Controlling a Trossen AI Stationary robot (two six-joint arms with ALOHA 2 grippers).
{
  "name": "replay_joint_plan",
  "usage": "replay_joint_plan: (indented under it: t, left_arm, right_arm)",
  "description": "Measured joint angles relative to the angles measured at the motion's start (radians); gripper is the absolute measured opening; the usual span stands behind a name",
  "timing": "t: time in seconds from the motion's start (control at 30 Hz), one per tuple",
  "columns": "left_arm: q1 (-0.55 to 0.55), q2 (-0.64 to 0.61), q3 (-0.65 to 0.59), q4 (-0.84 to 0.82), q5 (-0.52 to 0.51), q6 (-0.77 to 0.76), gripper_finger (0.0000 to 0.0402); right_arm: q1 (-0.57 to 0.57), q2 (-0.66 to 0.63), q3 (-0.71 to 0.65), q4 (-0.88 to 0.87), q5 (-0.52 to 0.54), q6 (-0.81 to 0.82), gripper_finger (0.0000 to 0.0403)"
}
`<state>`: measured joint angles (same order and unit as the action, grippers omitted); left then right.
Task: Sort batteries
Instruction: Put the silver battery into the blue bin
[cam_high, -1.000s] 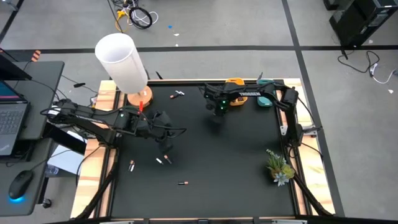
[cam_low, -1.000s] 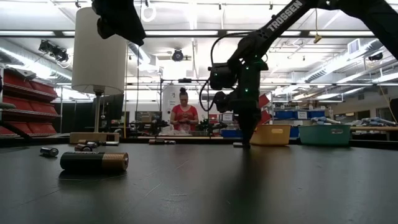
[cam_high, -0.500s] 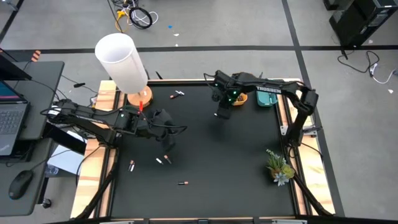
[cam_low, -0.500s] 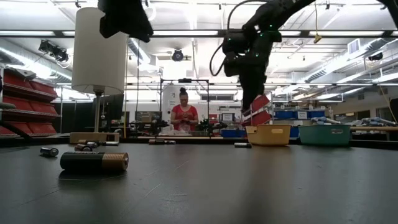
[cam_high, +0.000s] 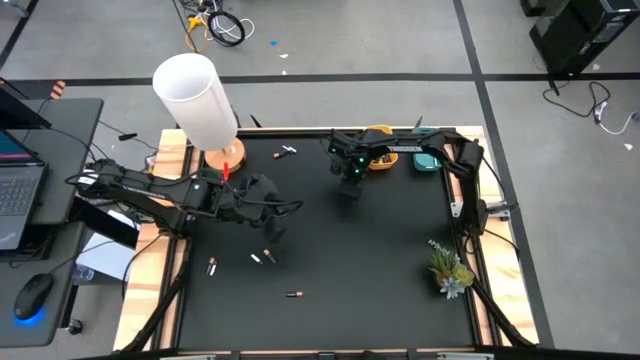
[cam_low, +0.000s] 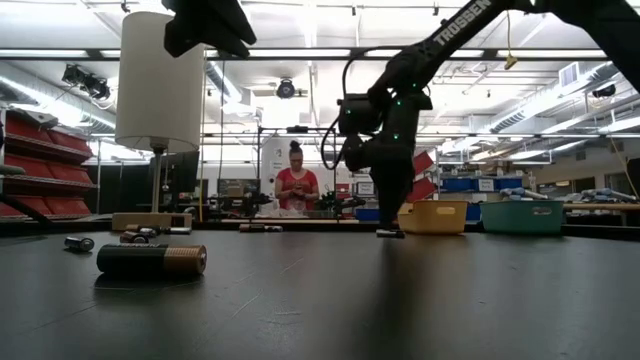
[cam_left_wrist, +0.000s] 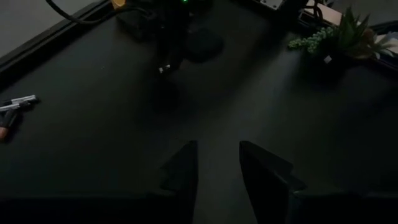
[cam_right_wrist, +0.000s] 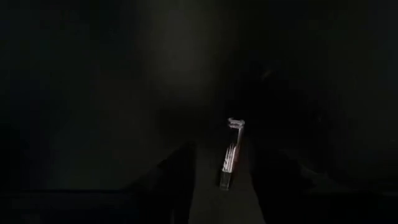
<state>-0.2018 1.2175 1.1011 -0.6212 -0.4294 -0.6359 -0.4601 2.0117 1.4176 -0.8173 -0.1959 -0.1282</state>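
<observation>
The right gripper (cam_high: 349, 180) is low over the far middle of the black table mat (cam_high: 360, 260), and in its wrist view a small silver and red cylindrical battery (cam_right_wrist: 229, 163) lies on the mat between its two dark fingers (cam_right_wrist: 177, 171), which stand apart with a gap on each side of it. I judge that the step in hand is the picking of this battery, and that the grasp is not yet made; the next move calls for closing squarely on the thin body so that it does not roll away, and then carrying it to one of the trays. The yellow plastic tray (cam_high: 380, 157) and the teal plastic tray (cam_high: 428, 160) stand at the far right edge of the mat, near this arm. The left gripper (cam_left_wrist: 217, 171) hangs above the mat at the left side, its fingers parted and holding nothing. Other batteries lie scattered: a pair at the far edge (cam_high: 287, 151), some at the near left (cam_high: 264, 257), and a large black and copper one (cam_low: 152, 260) close to the low camera. A white cylindrical lamp (cam_high: 195, 97) stands at the far left corner, and a small green artificial plant (cam_high: 448, 266) at the right edge. In the room behind, a person in a red top (cam_low: 296, 186) stands among the workshop benches.
</observation>
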Motion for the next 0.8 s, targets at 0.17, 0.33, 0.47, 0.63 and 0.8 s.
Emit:
replay_joint_plan:
  t: [0.17,0.33,0.47,0.63,0.8]
  left_arm:
    - [-0.002,0.000,0.000,-0.001,-0.002,0.000,0.0131]
    - [-0.002,0.000,0.000,-0.002,-0.004,0.001,0.0131]
    - [-0.003,0.000,0.000,-0.002,-0.004,0.004,0.0131]
    - [-0.003,0.000,0.000,-0.002,-0.005,0.003,0.0131]
    - [-0.003,0.000,0.000,-0.002,-0.004,-0.003,0.0131]
  right_arm:
    - [0.000,0.000,0.000,0.012,0.021,-0.006,0.0147]
    - [0.019,0.000,-0.050,0.080,0.048,-0.005,0.0137]
    - [0.032,-0.009,-0.110,0.144,0.074,-0.003,0.0127]
    - [0.034,-0.009,-0.128,0.157,0.096,-0.011,0.0085]
    - [0.041,-0.008,-0.130,0.162,0.093,-0.062,0.0018]
